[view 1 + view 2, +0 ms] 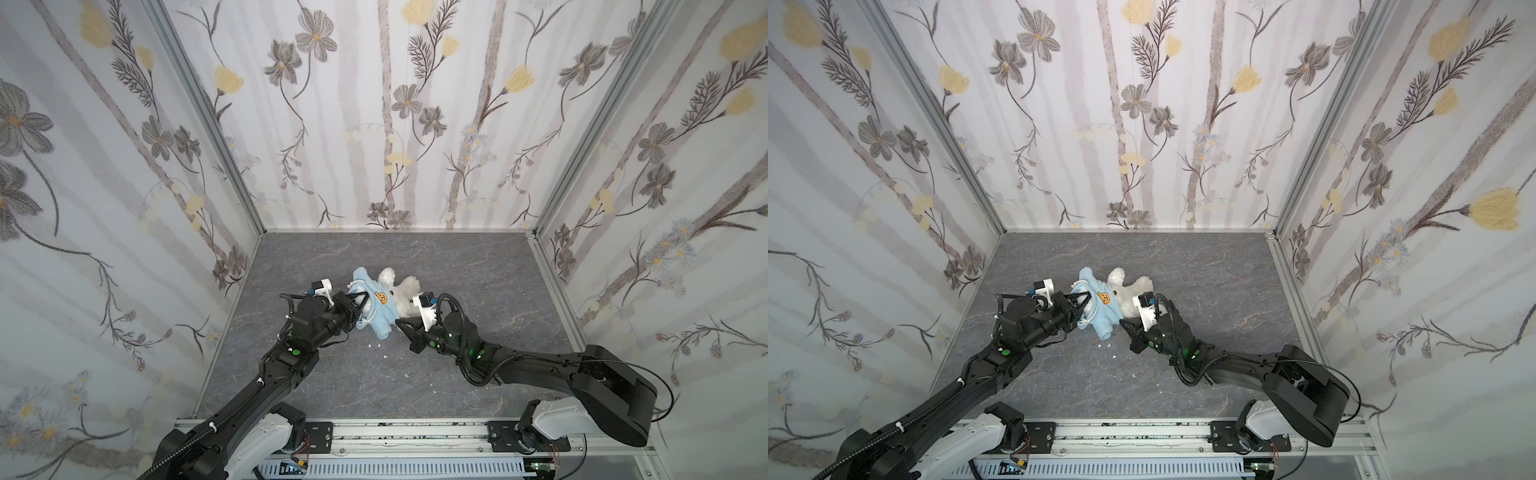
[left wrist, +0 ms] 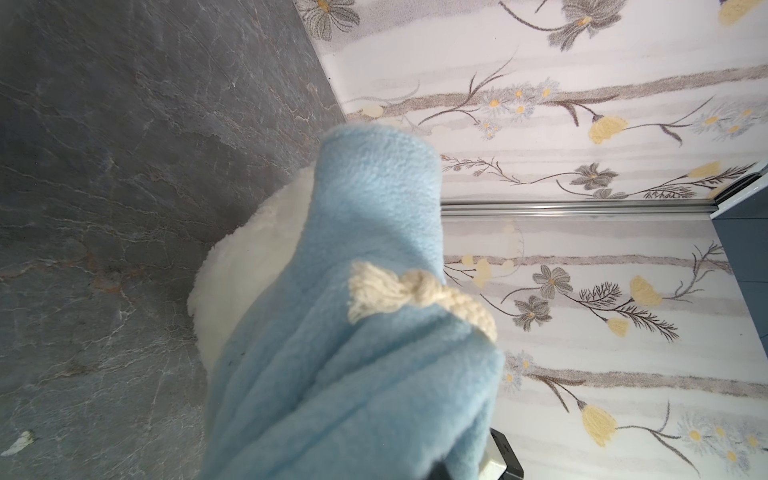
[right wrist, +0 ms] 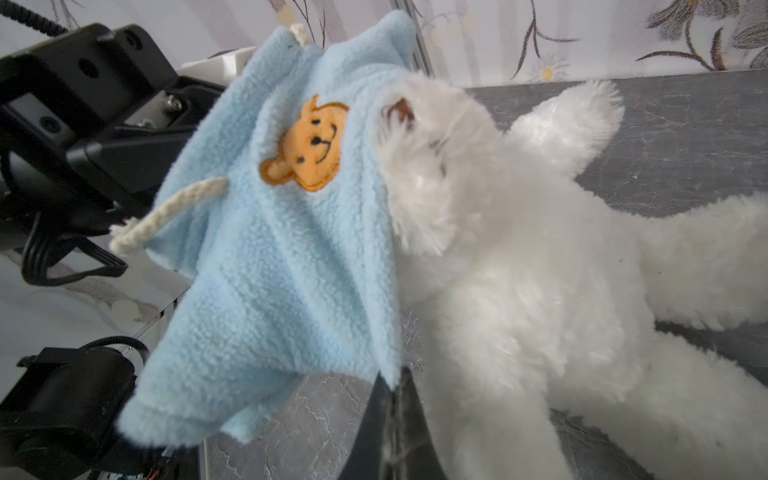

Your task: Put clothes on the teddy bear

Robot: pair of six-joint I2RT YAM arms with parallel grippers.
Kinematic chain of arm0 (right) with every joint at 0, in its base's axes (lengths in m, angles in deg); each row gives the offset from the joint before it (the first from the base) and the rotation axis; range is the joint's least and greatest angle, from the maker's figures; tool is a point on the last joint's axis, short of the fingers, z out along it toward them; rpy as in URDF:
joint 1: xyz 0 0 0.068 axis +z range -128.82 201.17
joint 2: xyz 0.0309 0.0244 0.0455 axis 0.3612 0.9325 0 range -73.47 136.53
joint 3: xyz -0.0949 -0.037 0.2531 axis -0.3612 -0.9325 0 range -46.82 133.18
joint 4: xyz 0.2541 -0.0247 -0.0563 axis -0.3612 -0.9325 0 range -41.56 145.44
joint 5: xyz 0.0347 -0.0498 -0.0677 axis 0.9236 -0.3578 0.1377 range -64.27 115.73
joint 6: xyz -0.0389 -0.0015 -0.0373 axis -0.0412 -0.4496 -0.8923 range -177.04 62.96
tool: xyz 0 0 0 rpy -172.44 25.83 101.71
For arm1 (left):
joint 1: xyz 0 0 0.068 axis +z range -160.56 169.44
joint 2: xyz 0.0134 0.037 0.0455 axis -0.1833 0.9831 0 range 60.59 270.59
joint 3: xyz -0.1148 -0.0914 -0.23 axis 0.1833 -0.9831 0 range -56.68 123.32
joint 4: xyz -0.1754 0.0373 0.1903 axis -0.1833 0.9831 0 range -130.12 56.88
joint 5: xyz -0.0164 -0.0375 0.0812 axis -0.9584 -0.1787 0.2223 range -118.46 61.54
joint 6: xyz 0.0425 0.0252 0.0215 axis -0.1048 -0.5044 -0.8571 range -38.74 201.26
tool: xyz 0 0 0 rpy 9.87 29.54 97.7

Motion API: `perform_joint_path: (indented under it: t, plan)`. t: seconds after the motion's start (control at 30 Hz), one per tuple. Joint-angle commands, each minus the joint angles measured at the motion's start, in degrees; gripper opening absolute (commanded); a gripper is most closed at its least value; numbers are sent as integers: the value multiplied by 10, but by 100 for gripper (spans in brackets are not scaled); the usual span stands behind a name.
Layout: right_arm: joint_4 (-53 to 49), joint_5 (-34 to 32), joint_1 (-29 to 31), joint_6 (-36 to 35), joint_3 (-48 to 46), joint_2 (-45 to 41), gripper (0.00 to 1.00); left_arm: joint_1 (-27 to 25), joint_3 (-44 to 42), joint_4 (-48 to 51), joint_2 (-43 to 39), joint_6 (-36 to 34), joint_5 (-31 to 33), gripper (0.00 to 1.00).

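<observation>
The white fluffy teddy bear [image 1: 405, 297] [image 1: 1138, 286] lies on the grey marbled table [image 1: 478, 282], legs toward the right. A light-blue hoodie [image 1: 380, 311] [image 1: 1102, 316] with an orange bear-face patch [image 3: 309, 145] covers its head; the snout [image 3: 401, 112] shows at the fleece edge. My left gripper [image 1: 362, 305] [image 1: 1086, 303] is shut on the hood end, and bunched fleece [image 2: 374, 374] hides its tips in the left wrist view. My right gripper [image 1: 398, 321] [image 1: 1121, 322] [image 3: 392, 386] is shut on the hoodie's lower hem beside the bear's body [image 3: 519, 270].
Flowered walls [image 1: 124, 208] close in the table on three sides. An aluminium rail [image 1: 415, 436] runs along the front edge. Small white scraps [image 1: 379, 344] lie on the table in front of the hoodie. The left arm's wrist [image 3: 83, 104] is just left of the hoodie.
</observation>
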Motion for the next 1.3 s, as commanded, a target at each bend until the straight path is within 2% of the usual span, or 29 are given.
perform_joint_path:
  t: [0.0,0.07,0.13,0.23,0.33,0.43,0.57,0.63,0.8,1.27]
  plan:
    - [-51,27,-14,-24,-4,-21,13,3,16,-72,6,-64,-1,0]
    - [-61,42,-31,-27,-20,-55,25,3,17,-72,10,-126,-15,0]
    - [-77,78,-52,-33,-32,-99,32,3,14,-72,14,-206,-38,0]
    - [-114,127,-86,-36,-27,-155,38,3,7,-73,20,-315,-76,0]
    - [-113,176,-109,-6,-14,-184,41,0,-2,-78,22,-406,-104,0]
    - [-80,213,-128,49,0,-175,43,-9,-15,-85,8,-485,-118,0]
    - [-93,274,-132,79,65,-107,44,-22,-27,-87,-6,-566,-148,0]
    - [-94,296,-133,99,89,-72,43,-26,-29,-87,-8,-594,-160,0]
    - [-79,298,-134,130,100,-31,41,-35,-35,-87,-6,-628,-158,0]
    - [-68,262,-150,157,50,-42,39,-41,-37,-87,-1,-632,-134,0]
